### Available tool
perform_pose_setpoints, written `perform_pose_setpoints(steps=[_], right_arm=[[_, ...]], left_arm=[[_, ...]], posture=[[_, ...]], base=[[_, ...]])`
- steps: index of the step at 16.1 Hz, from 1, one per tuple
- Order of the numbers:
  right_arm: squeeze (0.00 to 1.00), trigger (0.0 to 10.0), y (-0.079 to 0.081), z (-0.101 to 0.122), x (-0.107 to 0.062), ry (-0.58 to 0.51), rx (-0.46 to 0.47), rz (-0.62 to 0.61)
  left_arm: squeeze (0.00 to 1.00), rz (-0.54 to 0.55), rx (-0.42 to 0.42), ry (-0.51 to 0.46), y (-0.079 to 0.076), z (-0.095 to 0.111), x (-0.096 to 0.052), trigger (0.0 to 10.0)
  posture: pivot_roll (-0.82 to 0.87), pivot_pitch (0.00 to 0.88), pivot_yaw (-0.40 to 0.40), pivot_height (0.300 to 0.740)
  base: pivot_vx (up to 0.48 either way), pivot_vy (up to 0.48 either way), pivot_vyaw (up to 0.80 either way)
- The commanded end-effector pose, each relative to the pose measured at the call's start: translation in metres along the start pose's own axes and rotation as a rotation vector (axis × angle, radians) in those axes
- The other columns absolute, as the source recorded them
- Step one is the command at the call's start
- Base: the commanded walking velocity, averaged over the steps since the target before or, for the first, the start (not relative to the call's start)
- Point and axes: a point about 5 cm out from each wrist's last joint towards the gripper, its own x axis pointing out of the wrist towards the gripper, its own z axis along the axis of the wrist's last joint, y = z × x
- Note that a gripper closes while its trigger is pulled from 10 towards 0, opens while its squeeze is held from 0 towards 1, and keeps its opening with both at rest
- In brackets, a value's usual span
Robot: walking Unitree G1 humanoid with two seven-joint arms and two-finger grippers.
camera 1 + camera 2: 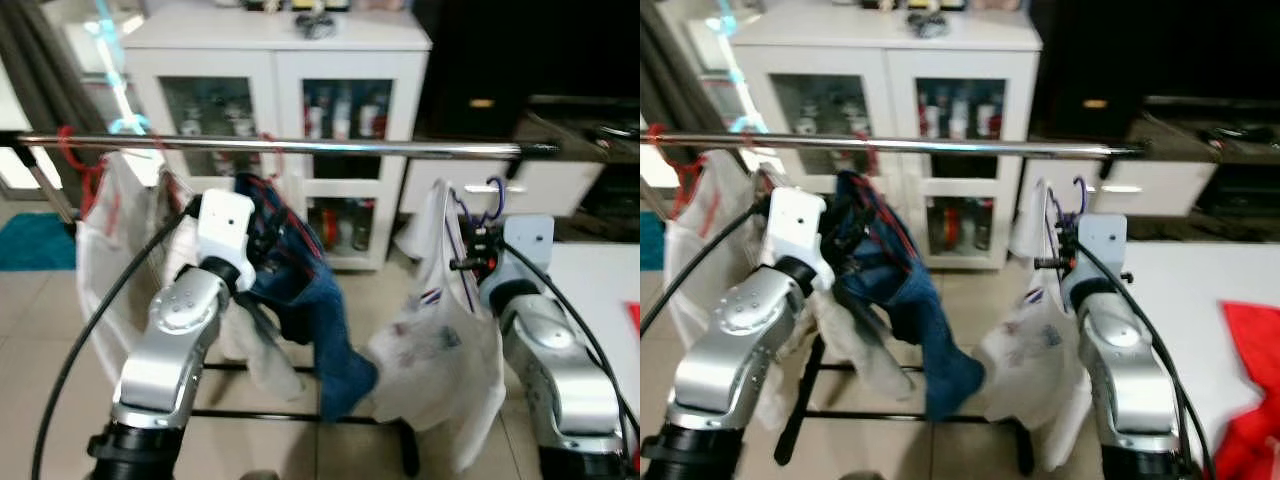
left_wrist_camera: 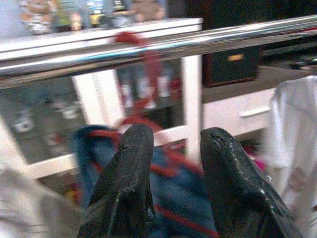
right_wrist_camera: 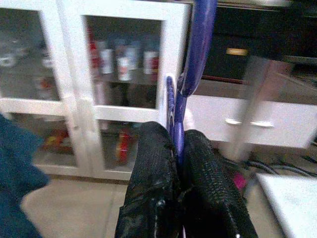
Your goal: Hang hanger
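Hanging is midway: the right gripper (image 3: 179,148), at right centre of the head views, has its fingers clamped on the purple hanger (image 1: 487,205) carrying a white printed shirt (image 1: 440,350), its hook just under the chrome rail (image 1: 300,146). Next, I reckon, it must lift that hook over the rail and settle it. The left gripper (image 2: 171,148), fingers apart, sits just below the rail by the blue garment (image 1: 318,300) on its red hanger (image 2: 148,89). No writing is legible.

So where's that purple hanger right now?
The purple hanger is on the robot's right, pinched in the right gripper just below the chrome rail, not yet hooked on. A white shirt hangs from it.
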Motion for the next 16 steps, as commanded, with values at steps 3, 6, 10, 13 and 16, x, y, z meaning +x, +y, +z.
perform_pose_setpoints(steps=[3,6,10,13,16], right_arm=[[0.0,10.0,-0.003,0.028,0.004,-0.148,0.035,0.012],[0.0,10.0,-0.001,0.045,0.004,-0.243,0.046,0.047],[0.0,10.0,0.003,0.041,0.017,-0.157,-0.013,0.096],[0.0,10.0,0.001,0.033,0.034,-0.043,0.003,0.087],[0.0,10.0,0.001,0.031,0.049,0.038,-0.002,0.082]], left_arm=[[0.0,-0.017,0.028,-0.01,-0.002,0.004,-0.001,10.0],[0.0,-0.129,-0.002,-0.028,-0.013,0.005,-0.008,10.0],[0.0,-0.273,0.048,-0.02,-0.025,0.004,-0.014,10.0],[0.0,-0.381,0.086,0.01,-0.029,0.004,-0.019,10.0],[0.0,-0.44,0.108,0.021,-0.031,0.003,-0.022,10.0]], posture=[[0.09,0.0,-0.005,0.74],[0.1,0.002,-0.013,0.74],[0.1,0.003,-0.013,0.74],[0.1,0.0,-0.011,0.74],[0.11,0.0,-0.012,0.74]], base=[[0.374,0.0,0.0],[0.204,0.0,0.0],[0.0,0.0,0.0],[0.0,0.0,0.0],[0.0,0.0,0.0]])
